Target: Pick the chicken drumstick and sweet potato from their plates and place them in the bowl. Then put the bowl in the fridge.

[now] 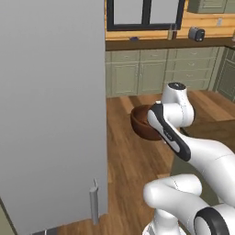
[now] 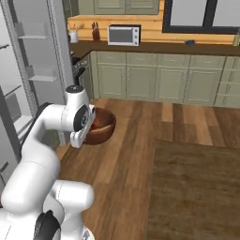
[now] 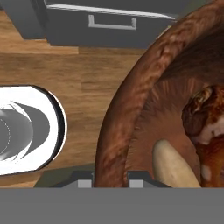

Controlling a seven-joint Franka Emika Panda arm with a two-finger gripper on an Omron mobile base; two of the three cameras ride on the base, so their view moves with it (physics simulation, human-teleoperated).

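**Wooden bowl aloft before an open fridge**

The claw (image 3: 110, 180) is clamped on the rim of the bowl (image 3: 131, 100), one dark finger tip on each side of the thick, grainy reddish-brown wall, holding it clear of the plank floor (image 3: 83, 70). Inside the bowl, just past the claw's inner finger, lies the sweet potato (image 3: 175, 166), a smooth, pale tan, rounded lump. Beside it, farther along the bowl's hollow, sits the chicken drumstick (image 3: 208, 127), knobbly, glossy and golden-brown with darker roasted patches. The two pieces touch or very nearly touch.

From the left base view, the bowl (image 1: 143, 123) shows as a deep, round, dark shell partly hidden behind the white arm's wrist. The flat, matte grey fridge door (image 1: 53, 110) stands to the claw's left, with a long vertical handle (image 1: 94, 202) at its lower edge.

From the right base view, the bowl (image 2: 99, 126) hangs level just in front of the wrist. The fridge (image 2: 28, 79) stands open beyond the claw's left side, its pale interior lined with door shelves. Green panelled cabinets (image 2: 154, 79) run under a dark counter well beyond the claw.
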